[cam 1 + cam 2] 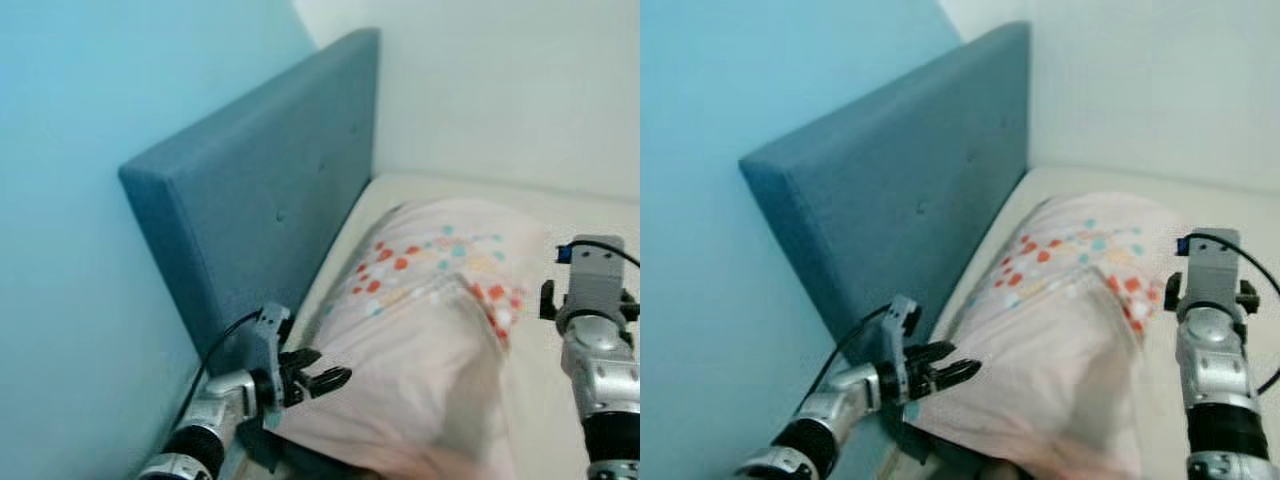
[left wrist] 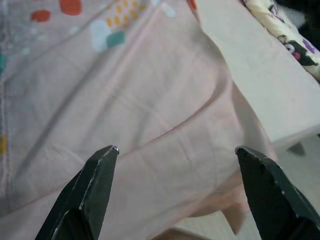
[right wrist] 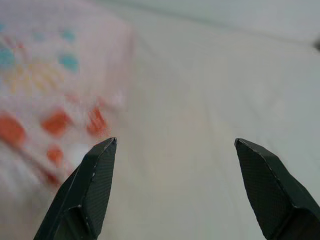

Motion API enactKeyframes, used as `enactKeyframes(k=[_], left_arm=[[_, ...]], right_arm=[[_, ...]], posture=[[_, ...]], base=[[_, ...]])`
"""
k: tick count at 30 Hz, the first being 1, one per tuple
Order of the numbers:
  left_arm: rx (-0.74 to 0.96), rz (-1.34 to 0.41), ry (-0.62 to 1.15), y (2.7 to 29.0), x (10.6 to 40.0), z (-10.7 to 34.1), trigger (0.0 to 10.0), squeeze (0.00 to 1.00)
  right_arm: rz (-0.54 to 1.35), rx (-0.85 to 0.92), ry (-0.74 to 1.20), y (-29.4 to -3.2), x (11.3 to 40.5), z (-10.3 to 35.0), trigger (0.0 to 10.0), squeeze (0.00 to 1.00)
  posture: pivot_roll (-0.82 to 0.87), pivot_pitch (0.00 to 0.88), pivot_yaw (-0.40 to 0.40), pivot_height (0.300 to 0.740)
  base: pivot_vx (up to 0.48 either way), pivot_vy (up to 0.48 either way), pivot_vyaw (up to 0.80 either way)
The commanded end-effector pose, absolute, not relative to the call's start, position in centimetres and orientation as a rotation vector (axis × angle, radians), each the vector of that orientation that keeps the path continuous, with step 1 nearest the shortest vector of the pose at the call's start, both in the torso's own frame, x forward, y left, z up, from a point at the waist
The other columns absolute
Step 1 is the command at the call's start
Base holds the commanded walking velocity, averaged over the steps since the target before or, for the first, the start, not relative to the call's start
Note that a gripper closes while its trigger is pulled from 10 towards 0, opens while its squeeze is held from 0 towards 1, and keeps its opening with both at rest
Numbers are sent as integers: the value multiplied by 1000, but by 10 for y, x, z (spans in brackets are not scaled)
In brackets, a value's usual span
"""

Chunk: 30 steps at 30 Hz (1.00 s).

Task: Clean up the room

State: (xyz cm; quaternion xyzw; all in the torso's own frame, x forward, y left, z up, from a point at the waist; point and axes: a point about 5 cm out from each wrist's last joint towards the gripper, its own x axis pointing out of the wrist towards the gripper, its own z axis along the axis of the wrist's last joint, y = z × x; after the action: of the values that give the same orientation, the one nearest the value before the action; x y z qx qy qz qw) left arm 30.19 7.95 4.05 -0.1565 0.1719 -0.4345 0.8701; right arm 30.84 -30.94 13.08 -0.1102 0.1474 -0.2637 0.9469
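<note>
Pillow (image 1: 430, 320) on bed (image 1: 560, 205); no readable writing. Left tool (image 2: 175, 155), right tool (image 3: 175, 145): fingers apart.

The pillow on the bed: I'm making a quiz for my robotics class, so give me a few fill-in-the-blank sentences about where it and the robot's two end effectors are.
1. The pillow is pale pink with coloured ____.
2. The pillow lies beside a padded ____ headboard.
3. The left end effector is at the pillow's near edge, its fingers ____.
4. The right end effector points at the ____ beside the pillow.

Missing words: dots; blue; open; mattress
</note>
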Motion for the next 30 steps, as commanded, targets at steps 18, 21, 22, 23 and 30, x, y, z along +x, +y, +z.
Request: enactKeyframes(k=[18, 21, 22, 23, 30], left_arm=[[-230, -590, 304, 83, 316, 40, 10000, 0], [-211, -545, 285, 83, 319, 44, 10000, 0], [-205, -520, 278, 83, 321, 45, 10000, 0], [-205, -520, 278, 83, 321, 45, 10000, 0], [-145, -384, 263, 91, 334, 53, 10000, 0]], right_arm=[[-351, -165, 328, -262, 306, 98, 10000, 0], [-351, -166, 322, -262, 306, 99, 10000, 0], [-351, -169, 320, -262, 306, 99, 10000, 0], [-351, -169, 320, -262, 306, 99, 10000, 0], [-353, -174, 315, -262, 304, 100, 10000, 0]], posture=[[-35, 0, 62, 638], [-39, 0, 64, 638], [-39, 0, 64, 638], [-39, 0, 64, 638], [-48, 0, 73, 638]], base=[[0, 0, -720], [0, 0, -712], [0, 0, -712], [0, 0, -712], [0, 0, -712]])
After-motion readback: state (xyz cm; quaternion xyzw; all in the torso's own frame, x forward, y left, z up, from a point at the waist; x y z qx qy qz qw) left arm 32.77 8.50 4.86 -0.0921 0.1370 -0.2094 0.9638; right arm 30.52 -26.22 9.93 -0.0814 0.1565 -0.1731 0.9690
